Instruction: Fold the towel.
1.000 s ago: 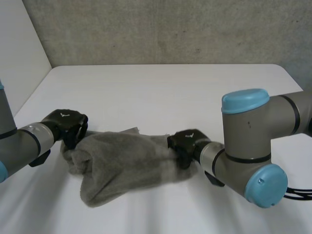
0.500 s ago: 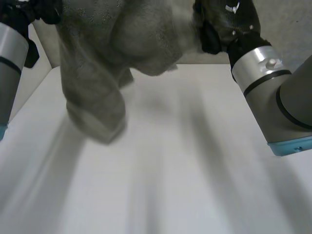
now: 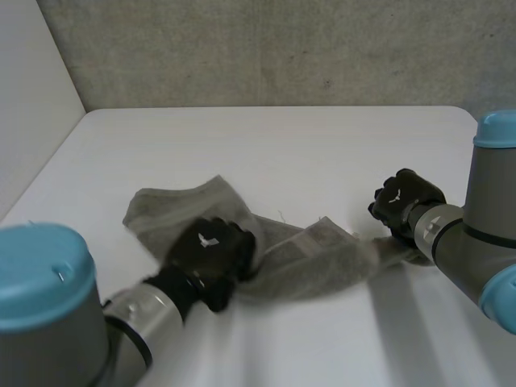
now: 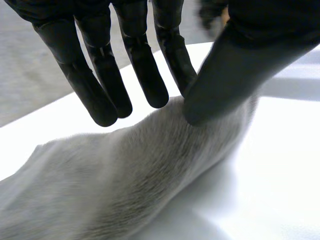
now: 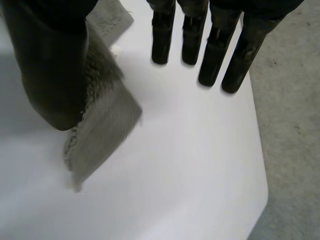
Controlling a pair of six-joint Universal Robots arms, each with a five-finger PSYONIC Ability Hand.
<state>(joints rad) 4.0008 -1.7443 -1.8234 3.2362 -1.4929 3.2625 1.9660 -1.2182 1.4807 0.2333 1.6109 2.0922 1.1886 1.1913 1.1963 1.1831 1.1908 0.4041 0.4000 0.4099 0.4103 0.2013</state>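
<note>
Towel (image 3: 322, 258): grey, rumpled, held above white surface (image 3: 282, 153) between both hands.
Left hand (image 3: 211, 250): fingers straight, thumb touching towel's middle.
Right hand (image 3: 403, 201): fingers straight and spread, thumb at towel's end corner.

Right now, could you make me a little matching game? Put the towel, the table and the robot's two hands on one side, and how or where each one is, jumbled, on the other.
Things:
1. towel
2. left hand
3. right hand
4. table

States or places:
A. white, with everything else above it
B. fingers straight, thumb at a corner of the cloth's narrow end
C. grey, held up, rumpled and stretched out
D. fingers straight, over the cloth's broad part

Pairs: 1-C, 2-D, 3-B, 4-A.
</note>
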